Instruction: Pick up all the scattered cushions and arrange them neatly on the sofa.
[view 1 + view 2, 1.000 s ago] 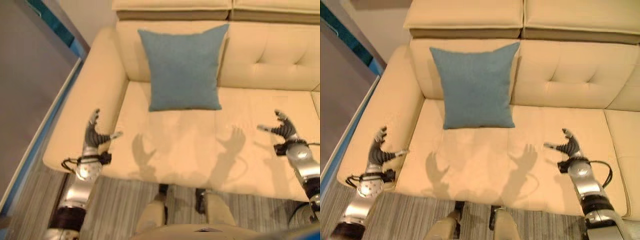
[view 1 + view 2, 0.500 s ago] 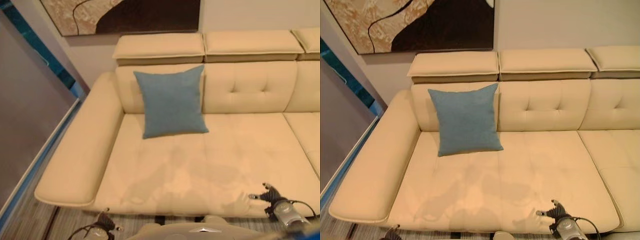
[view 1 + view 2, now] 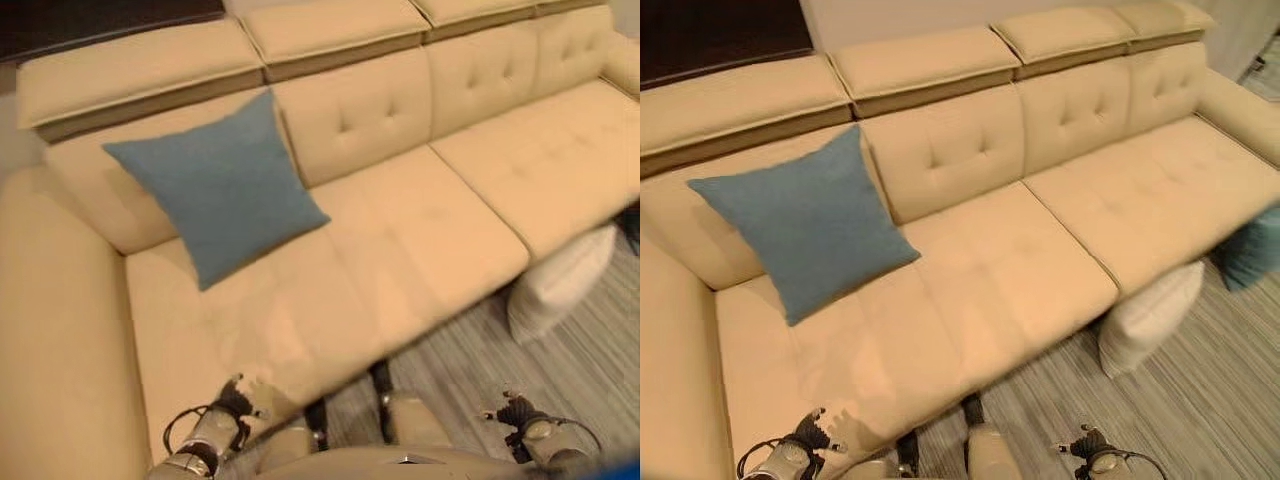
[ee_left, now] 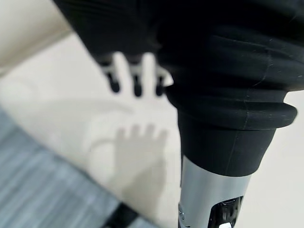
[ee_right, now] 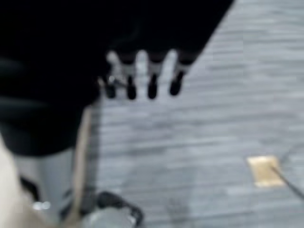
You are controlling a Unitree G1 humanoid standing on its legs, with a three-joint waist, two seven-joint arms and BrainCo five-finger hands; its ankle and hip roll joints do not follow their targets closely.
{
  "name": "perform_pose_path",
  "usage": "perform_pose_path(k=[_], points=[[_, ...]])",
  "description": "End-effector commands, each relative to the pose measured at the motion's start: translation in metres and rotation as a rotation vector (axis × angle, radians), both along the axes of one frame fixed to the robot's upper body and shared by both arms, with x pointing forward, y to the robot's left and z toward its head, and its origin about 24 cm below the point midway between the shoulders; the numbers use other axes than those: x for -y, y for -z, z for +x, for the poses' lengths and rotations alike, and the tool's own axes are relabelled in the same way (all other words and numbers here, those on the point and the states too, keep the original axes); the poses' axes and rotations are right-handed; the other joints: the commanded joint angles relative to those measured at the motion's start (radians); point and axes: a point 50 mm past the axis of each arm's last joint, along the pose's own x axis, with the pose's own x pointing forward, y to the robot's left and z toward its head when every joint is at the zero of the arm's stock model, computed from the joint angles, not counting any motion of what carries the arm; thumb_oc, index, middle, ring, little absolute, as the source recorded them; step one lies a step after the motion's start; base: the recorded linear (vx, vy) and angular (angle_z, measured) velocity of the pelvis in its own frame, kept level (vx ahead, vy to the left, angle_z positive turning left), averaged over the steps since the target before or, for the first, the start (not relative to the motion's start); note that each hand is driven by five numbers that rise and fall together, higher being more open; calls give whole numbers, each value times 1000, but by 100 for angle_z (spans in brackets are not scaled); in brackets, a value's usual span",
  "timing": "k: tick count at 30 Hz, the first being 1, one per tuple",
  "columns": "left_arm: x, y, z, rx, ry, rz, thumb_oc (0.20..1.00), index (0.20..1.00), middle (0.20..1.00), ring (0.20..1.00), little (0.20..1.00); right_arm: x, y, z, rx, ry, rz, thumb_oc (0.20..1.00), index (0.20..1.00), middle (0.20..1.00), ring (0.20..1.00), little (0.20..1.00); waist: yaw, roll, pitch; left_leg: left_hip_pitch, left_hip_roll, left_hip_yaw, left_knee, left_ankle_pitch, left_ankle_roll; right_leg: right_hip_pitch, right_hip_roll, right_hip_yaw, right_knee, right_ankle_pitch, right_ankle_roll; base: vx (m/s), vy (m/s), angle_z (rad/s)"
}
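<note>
The left robot hand (image 3: 232, 402) is low down, over the front edge of the sofa (image 3: 420, 215) seat. Its fingers (image 4: 135, 78) are straight and loose, and it holds nothing. The right robot hand (image 3: 512, 412) is low down too, over the striped grey floor (image 3: 1200, 390), just in front of the sofa. Its fingers (image 5: 152, 76) hang loose and it holds nothing. A blue cushion (image 3: 215, 185) stands on the sofa seat, well beyond the left robot hand. It leans back on the sofa's backrest, standing on its bottom edge. A cream cushion (image 3: 1148, 315) is on the floor, beyond the right robot hand. It leans against the front of the sofa seat. Another blue cushion (image 3: 1252, 250) is farther off on that same side, down by the floor next to the sofa. Part of it is cut off, so I cannot tell how it lies.
</note>
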Motion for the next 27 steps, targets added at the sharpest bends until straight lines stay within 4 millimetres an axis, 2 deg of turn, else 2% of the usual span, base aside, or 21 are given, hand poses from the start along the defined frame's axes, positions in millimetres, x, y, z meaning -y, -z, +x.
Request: perform_pose_path(k=[1,2,3,5,8,9,11,12,15,17,19,20,21,22,23,26,27], points=[[-26,-2,-17,-30,-65,51,1000,1000,1000,1000,1000,8,-6,10,44,3,-35,1000,1000,1000,1000,1000,34,-24,-69,43,12,-51,123,-81,-100,212,-12,25,-335,109,46,-74,-140,-18],[-26,-2,-18,-21,-81,47,1000,1000,1000,1000,1000,7,-7,12,48,-7,-38,1000,1000,1000,1000,1000,48,-29,-69,38,23,-41,138,-70,-110,222,-39,-27,-381,126,51,-94,-212,-25],[-25,-1,-19,-23,-96,40,1000,1000,1000,1000,1000,4,-7,15,68,-7,-31,1000,1000,1000,1000,1000,35,-40,-71,40,34,-32,133,-65,-110,231,-15,14,-397,123,52,-91,-244,-59],[-21,1,-20,-36,-86,28,1000,1000,1000,1000,1000,1,-5,11,56,-2,-19,1000,1000,1000,1000,1000,27,-48,-69,48,47,-22,117,-65,-116,244,1,9,-423,118,49,-104,-256,-30],[-16,3,-18,-44,-77,9,1000,1000,1000,1000,1000,0,-1,-1,32,26,-11,1000,1000,1000,1000,1000,5,-53,-66,56,75,-26,107,-33,-147,272,35,-5,-464,114,28,-103,-228,26],[-14,3,-17,-41,-78,3,1000,1000,1000,1000,1000,1,0,-2,22,25,-15,1000,1000,1000,1000,1000,8,-54,-60,59,65,-58,116,-32,-149,270,44,8,-466,116,20,-112,-210,24],[-6,2,-10,-7,-84,-21,1000,1000,1000,1000,1000,3,-3,6,35,4,-31,1000,1000,1000,1000,1000,42,-57,-39,56,-19,-255,145,-40,-148,248,63,61,-455,135,16,-108,-88,-50],[-4,2,-7,1,-81,-26,1000,1000,1000,1000,1000,3,-5,12,49,-7,-35,1000,1000,1000,1000,1000,47,-58,-35,57,-48,-304,150,-56,-134,221,72,104,-435,148,19,-84,-33,-80],[-2,4,-8,-12,-77,-28,1000,1000,1000,1000,1000,0,-4,12,38,-15,-29,1000,1000,1000,1000,1000,48,-56,-32,73,-67,-291,130,-73,-114,177,81,144,-400,171,36,-84,53,-124],[-8,2,-8,-6,-85,-14,1000,1000,1000,1000,1000,-5,-4,19,51,-33,-26,1000,1000,1000,1000,1000,49,-60,-21,75,-87,-289,104,-69,-106,113,73,163,-374,217,79,-121,36,-106],[-11,1,-8,-7,-81,-5,1000,1000,1000,1000,1000,-6,-4,21,57,-33,-22,1000,1000,1000,1000,1000,49,-57,-20,75,-84,-278,99,-70,-107,102,72,162,-365,212,83,-73,19,-89],[-16,0,-10,-19,-73,16,1000,1000,1000,1000,1000,-7,-3,18,51,-28,-18,1000,1000,1000,1000,1000,54,-55,-23,78,-75,-240,97,-86,-106,90,33,87,-372,210,84,-46,11,-33],[-16,0,-10,-19,-73,16,1000,1000,1000,1000,1000,-7,-3,18,51,-28,-18,1000,1000,1000,1000,1000,55,-54,-21,81,-74,-240,98,-88,-106,94,35,87,-373,210,83,-23,-9,-66],[-18,1,-12,-25,-79,20,1000,1000,1000,1000,1000,-8,-3,18,49,-34,-20,1000,1000,1000,1000,1000,56,-52,-24,95,-59,-205,94,-105,-108,91,-2,12,-395,219,77,4,-18,-119],[-18,1,-12,-25,-79,20,1000,1000,1000,1000,1000,-8,-3,18,49,-34,-20,1000,1000,1000,1000,1000,56,-51,-22,97,-58,-205,95,-107,-109,94,0,11,-396,218,77,-3,-34,-137],[-21,1,-14,-36,-79,23,1000,1000,1000,1000,1000,-6,-2,15,36,-23,-23,1000,1000,1000,1000,1000,61,-52,-29,112,-39,-158,106,-127,-111,116,-51,-88,-407,234,72,-7,-41,-42],[-21,1,-14,-36,-78,23,1000,1000,1000,1000,1000,-6,-2,15,36,-23,-23,1000,1000,1000,1000,1000,61,-52,-29,113,-39,-158,106,-127,-111,117,-51,-88,-407,234,72,1,-24,-38]])
